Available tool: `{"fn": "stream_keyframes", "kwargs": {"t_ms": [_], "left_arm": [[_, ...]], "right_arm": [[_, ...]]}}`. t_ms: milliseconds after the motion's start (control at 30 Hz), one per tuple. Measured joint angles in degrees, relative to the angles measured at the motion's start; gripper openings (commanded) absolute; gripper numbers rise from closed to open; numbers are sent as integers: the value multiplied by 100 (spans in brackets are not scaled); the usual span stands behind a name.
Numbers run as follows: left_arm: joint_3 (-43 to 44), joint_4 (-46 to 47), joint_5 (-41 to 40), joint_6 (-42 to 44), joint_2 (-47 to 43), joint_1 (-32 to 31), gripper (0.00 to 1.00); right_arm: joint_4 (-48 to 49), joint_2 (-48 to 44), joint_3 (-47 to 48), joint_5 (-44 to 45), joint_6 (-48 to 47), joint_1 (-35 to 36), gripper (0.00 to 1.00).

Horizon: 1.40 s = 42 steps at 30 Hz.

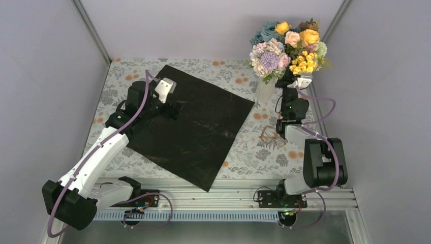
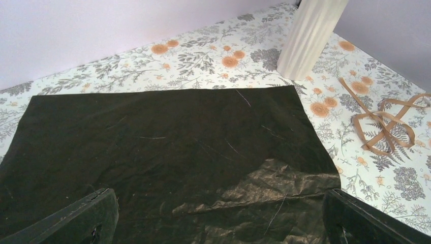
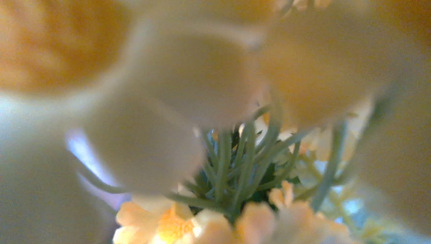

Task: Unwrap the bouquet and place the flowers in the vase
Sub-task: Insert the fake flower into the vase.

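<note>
Flowers [image 1: 286, 47] are already out of the wrap. In the top view they sit up at the far right corner, blooms up, with the right gripper [image 1: 290, 77] tucked right under them. It's pinched closed and looks like it has the stems, though the blooms hide the actual grip spot. The white ribbed vase [image 1: 264, 92] stands upright just beside that gripper, on its left. So I'd guess the bunch needs a short shuffle leftward and then straight down, stems kept roughly vertical for that narrow mouth. Right arm is clearly the closer one. The left gripper [image 1: 174, 110] is well apart, hanging over the black sheet [image 1: 198, 132] spread flat on the floral tablecloth [image 1: 244, 155], jaws wide, holding nothing.

Left wrist view: both fingers sit at the bottom corners, spread wide, with the sheet under them. The vase is off at the far right, and a tan ribbon [image 2: 386, 119] lies loose on the cloth near it.

Right wrist view: mostly blur. Pale yellow blooms are jammed against the lens and a bundle of green stems runs away from it. No vase visible, so alignment can't be judged from here.
</note>
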Motion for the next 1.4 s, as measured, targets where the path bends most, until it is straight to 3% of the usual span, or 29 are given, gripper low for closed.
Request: {"fn": "stream_keyframes", "kwargs": {"t_ms": [400,967,1133,1400], "left_arm": [[-44,-2,-2,11,-177,15,100],[-72,0,-2,9,-181,72,100],[-72,0,2,9,-181,76,100],[-72,0,26,9,-181,76,100]], "right_arm": [[-612,511,662,-313,7,-70,4],[-938,494,562,-173,146,-63,4],[-1495,249,610,-98,168,-63,13],[-1733,627,922,-190,188,-63,4]]}}
